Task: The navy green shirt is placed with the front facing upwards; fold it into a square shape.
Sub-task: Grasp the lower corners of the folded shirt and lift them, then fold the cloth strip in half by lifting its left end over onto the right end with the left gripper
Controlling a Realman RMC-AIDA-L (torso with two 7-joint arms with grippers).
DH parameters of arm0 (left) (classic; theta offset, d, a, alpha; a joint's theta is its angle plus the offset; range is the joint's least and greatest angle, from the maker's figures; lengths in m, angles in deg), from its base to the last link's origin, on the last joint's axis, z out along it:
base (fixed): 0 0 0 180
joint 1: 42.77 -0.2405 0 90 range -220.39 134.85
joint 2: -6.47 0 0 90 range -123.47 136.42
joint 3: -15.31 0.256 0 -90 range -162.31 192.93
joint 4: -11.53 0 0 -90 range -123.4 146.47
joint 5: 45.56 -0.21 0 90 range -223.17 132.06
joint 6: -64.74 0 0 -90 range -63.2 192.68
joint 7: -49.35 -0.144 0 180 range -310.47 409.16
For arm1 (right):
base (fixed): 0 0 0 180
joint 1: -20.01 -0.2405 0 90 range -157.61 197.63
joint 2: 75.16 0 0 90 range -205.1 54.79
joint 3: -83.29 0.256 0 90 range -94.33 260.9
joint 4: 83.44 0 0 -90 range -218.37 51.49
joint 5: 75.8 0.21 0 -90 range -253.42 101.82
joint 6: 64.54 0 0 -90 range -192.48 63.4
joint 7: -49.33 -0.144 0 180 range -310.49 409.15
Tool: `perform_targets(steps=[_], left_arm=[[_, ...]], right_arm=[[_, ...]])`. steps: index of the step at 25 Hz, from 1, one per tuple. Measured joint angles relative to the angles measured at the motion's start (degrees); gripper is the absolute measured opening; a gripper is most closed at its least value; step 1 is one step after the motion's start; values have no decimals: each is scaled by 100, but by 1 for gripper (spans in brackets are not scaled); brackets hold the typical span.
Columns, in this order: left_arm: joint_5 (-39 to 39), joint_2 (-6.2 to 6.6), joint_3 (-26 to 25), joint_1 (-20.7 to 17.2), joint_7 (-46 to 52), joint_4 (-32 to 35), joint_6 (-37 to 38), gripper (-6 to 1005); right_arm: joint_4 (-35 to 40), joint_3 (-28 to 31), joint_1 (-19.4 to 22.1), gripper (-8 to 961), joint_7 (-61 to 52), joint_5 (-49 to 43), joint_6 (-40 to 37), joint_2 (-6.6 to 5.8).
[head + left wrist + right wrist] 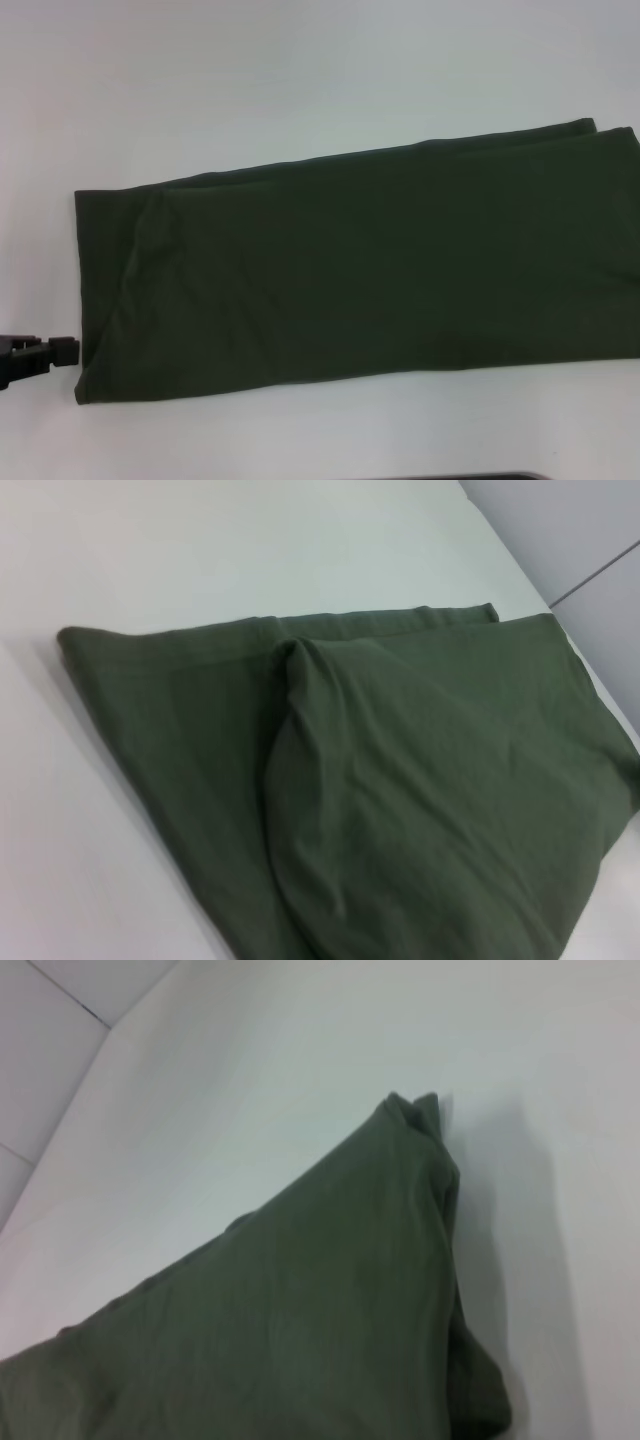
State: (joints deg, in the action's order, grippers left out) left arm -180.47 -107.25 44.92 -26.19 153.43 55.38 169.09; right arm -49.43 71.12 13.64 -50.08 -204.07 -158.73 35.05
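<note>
Olive-green fabric: the navy green shirt (pixel 360 265), folded into a long band, plain side up, spans the head view from lower left to the right edge on a white table (pixel 250 70). Left gripper (pixel 40 355) at the lower-left edge, just beside the shirt's end; open or closed cannot be told. Left wrist view: shirt (pixel 400 810) lies layered, with a raised fold. Right wrist view: a shirt corner (pixel 330 1300) fills the lower frame.
</note>
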Motion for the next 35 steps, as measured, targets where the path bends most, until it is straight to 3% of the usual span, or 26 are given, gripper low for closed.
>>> perform_targets(steps=[7, 14, 17, 23, 29, 35], left_arm=[[2, 0, -97, 65, 64, 1, -86, 102], [48, -25, -995, 369, -5, -24, -217, 103], [59, -55, -1282, 568, -67, -130, -350, 104], [239, -62, -1357, 893, -66, -634, -793, 107], [334, -157, -1347, 1041, 28, -767, -1151, 192], [297, -136, -1253, 1004, 148, -739, -1233, 376]], right_arm=[[9, 424, -151, 607, 52, 14, -193, -28], [19, 956, -421, 645, 284, 48, -680, -48], [19, 962, -608, 661, 329, 120, -750, -20], [-36, 811, -1026, 694, 335, 115, -700, 26], [-59, 583, -1401, 727, 347, 115, -431, 93], [-73, 180, -1654, 771, 265, 115, -118, 106]])
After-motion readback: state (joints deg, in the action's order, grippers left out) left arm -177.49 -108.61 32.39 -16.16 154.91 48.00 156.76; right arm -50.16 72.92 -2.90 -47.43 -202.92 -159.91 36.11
